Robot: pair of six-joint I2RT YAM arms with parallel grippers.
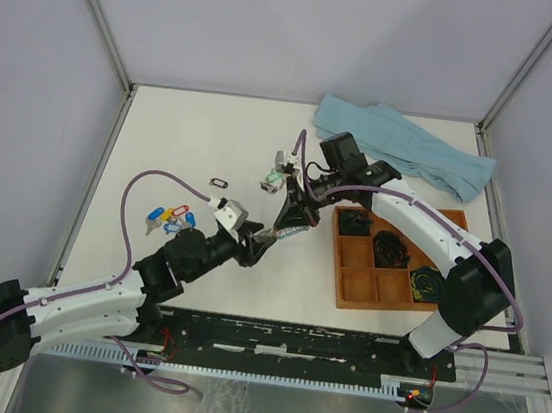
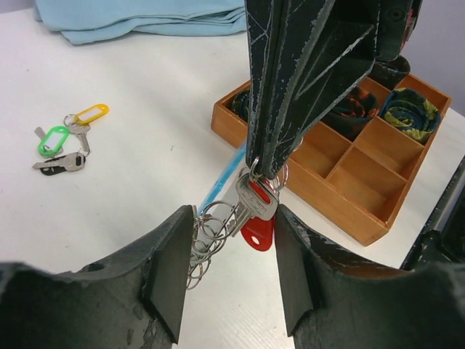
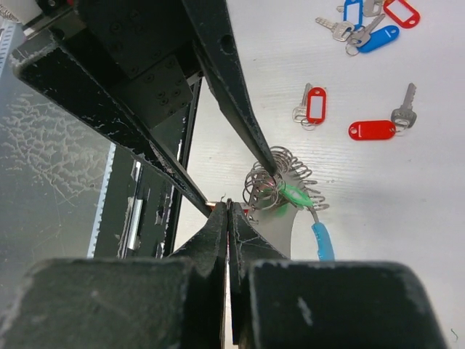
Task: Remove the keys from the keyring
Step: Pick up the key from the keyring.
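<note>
White table (image 2: pixel 131 218); keyring (image 2: pixel 220 183) partly behind right gripper (image 2: pixel 265 173).

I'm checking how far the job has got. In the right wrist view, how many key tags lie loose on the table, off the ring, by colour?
Red tags: 3
Blue tags: 2
Total: 5
</note>
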